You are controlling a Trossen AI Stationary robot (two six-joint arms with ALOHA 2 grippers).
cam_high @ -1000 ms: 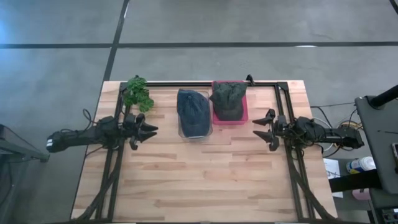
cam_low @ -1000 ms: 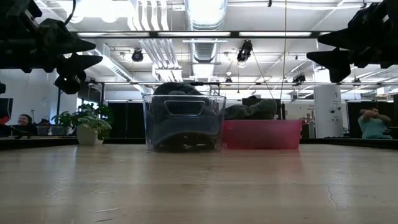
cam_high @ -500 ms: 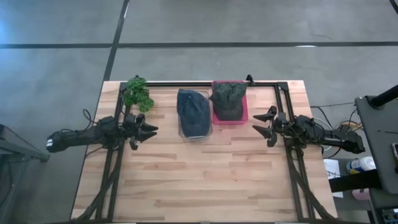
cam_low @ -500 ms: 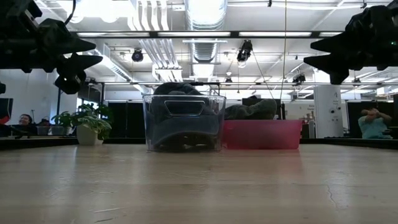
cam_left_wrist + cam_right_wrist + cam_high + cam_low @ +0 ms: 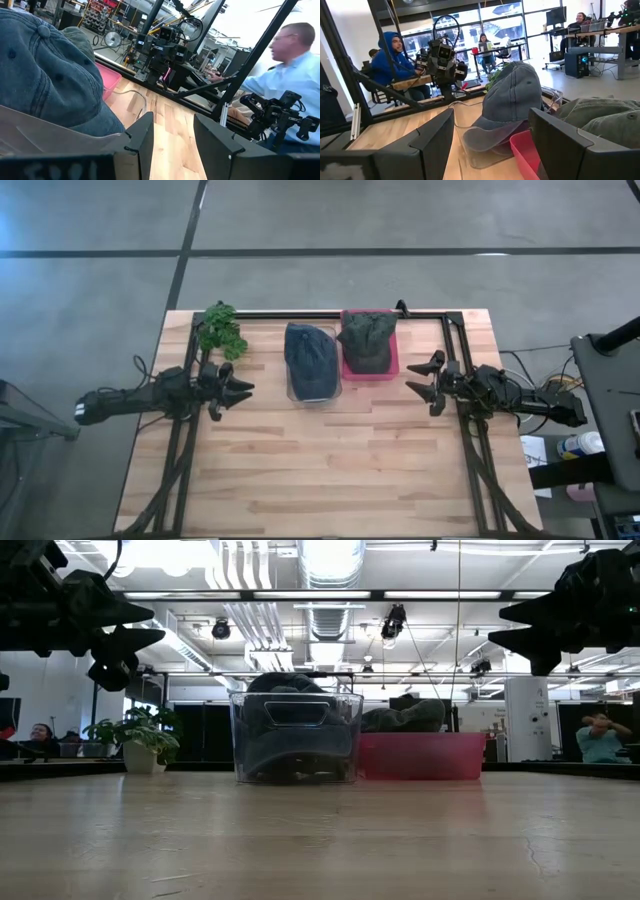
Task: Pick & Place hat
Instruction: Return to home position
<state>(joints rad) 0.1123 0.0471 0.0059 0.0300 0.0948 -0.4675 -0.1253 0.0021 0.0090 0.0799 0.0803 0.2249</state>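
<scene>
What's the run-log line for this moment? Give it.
blue cap: in transparent bin | green cap: in red bin | left gripper: open, empty, left of transparent bin | right gripper: open, empty, right of red bin

We can read no lettering, number, brand or sign in any view; a row of pale marks (image 5: 47, 170) on the dark body of the left gripper (image 5: 173, 120) is too blurred for us to make out

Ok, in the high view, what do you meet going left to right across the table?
Plant → blue cap in clear bin → green cap in red bin → right end effector. The left end effector overlaps the plant sideways, so it is left out.
</scene>
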